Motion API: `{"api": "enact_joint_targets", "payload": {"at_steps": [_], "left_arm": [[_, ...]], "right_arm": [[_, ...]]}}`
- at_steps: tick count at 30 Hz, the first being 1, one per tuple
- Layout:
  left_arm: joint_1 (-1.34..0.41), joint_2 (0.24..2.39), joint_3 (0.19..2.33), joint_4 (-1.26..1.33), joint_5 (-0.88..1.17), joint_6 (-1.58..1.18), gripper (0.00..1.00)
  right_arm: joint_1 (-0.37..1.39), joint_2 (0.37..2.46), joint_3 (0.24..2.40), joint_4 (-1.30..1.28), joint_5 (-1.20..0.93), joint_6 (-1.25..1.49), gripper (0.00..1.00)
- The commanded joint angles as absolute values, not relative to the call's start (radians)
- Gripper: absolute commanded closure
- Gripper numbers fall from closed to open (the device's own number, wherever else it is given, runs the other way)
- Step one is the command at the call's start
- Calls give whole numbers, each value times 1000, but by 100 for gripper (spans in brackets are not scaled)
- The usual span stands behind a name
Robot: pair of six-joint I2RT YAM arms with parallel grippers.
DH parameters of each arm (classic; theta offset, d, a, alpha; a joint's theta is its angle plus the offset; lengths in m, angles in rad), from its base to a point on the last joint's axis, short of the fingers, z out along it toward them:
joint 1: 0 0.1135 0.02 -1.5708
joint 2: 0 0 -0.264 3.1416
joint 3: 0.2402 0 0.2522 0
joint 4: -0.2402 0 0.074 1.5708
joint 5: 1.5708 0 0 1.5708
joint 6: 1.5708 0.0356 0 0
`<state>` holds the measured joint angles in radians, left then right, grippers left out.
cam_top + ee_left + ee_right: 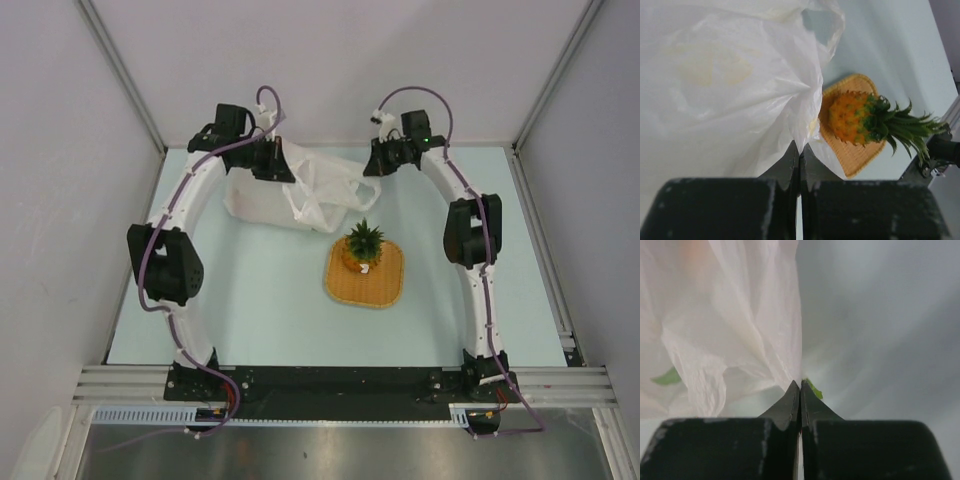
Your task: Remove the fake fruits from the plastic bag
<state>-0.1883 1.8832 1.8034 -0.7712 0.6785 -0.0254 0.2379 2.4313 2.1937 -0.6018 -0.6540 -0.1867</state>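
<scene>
The translucent white plastic bag (290,195) lies crumpled at the back of the table. My left gripper (274,168) is shut on a fold of the plastic bag (740,90) near its middle; in the left wrist view the film runs into the closed tips (800,149). My right gripper (374,170) is shut at the bag's right handle, and the film's edge (740,320) comes down to its tips (800,385). A pineapple (363,244) with a green crown stands on the orange woven tray (385,285). Faint yellow shapes (705,65) and a green patch (667,377) show through the plastic.
A green sliver (813,388) sticks out beside the right finger. The tray (860,157) with the pineapple (852,117) lies just right of the bag in the left wrist view. Grey walls close in the table on three sides. Both arms arch along the table's sides.
</scene>
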Motion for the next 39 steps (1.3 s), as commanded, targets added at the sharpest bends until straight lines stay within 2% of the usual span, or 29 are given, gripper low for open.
{"api": "enact_joint_targets", "payload": {"at_steps": [1, 2, 5, 8, 16, 17, 18, 19, 21, 23, 25, 27, 32, 34, 39], "left_arm": [[-259, 1966, 2018, -846, 628, 53, 100], [-276, 2032, 2145, -904, 608, 64, 100], [-333, 2126, 2331, -931, 554, 67, 100], [-394, 2172, 2436, -940, 506, 90, 100], [-538, 2163, 2332, -982, 361, 156, 100], [-546, 2172, 2329, -989, 341, 161, 100], [-548, 2183, 2319, -991, 333, 147, 100], [-546, 2184, 2300, -983, 327, 131, 100], [-545, 2186, 2299, -976, 321, 107, 100], [-538, 2184, 2313, -974, 368, 94, 100], [-535, 2184, 2332, -976, 419, 91, 100], [-534, 2184, 2339, -970, 498, 84, 100], [-534, 2181, 2333, -954, 699, 38, 100], [-534, 2180, 2333, -939, 744, 23, 100], [-535, 2180, 2362, -899, 764, 8, 100]], "right_arm": [[138, 2353, 2345, -494, -620, -123, 100], [120, 2341, 2345, -492, -617, -97, 100], [51, 2249, 2252, -474, -607, -61, 100], [0, 2119, 2068, -480, -606, -90, 100], [-236, 1751, 1556, -450, -534, -54, 100], [-241, 1727, 1519, -454, -529, -63, 97], [-241, 1712, 1499, -469, -538, -104, 89], [-232, 1689, 1491, -488, -552, -118, 69], [-210, 1654, 1494, -496, -586, -120, 56], [-146, 1599, 1523, -480, -612, -127, 37], [-42, 1571, 1542, -462, -608, -150, 34], [42, 1559, 1543, -459, -595, -163, 36], [247, 1598, 1513, -462, -491, -232, 64], [265, 1627, 1514, -427, -463, -221, 70], [287, 1696, 1560, -411, -434, -215, 78]]}}
